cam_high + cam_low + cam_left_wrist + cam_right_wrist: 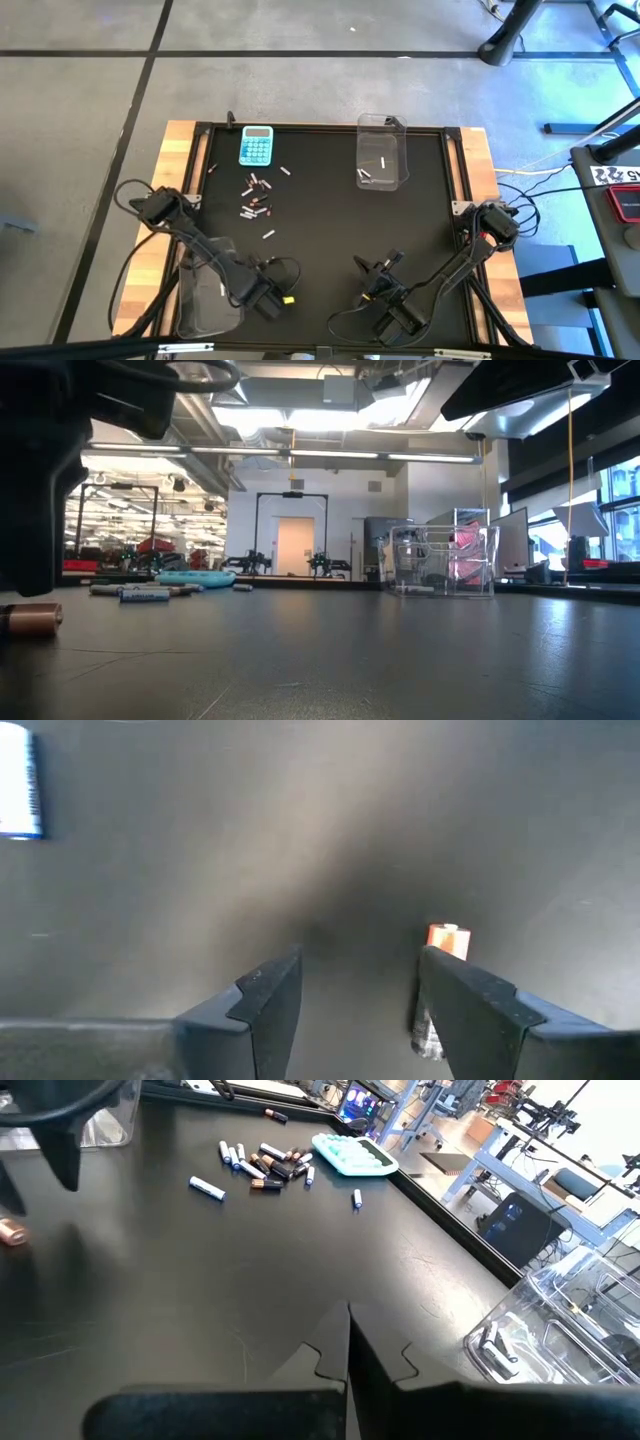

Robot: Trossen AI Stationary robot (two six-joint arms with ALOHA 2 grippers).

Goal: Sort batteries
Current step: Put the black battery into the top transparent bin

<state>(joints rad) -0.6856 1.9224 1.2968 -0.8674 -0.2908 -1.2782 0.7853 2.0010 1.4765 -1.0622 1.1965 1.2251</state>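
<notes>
My left gripper [272, 298] [345, 975] hangs open just above the table near its front edge, pointing steeply down. One battery with a copper end [447, 940] [30, 620] [10, 1232] lies flat on the table, partly hidden behind one finger, not between the two. A loose cluster of batteries [255, 196] [265, 1165] lies on the mat at far left, near the light-blue calculator [256, 146]. A white-and-blue battery [20, 785] lies apart. My right gripper [385, 262] [348, 1320] waits shut above the front middle, holding nothing.
A clear bin [382, 152] [445, 560] with three batteries inside stands at the far right of the mat. Another clear bin [208, 290] stands at the front left, next to my left arm. Bare black mat [330, 230] lies between the arms.
</notes>
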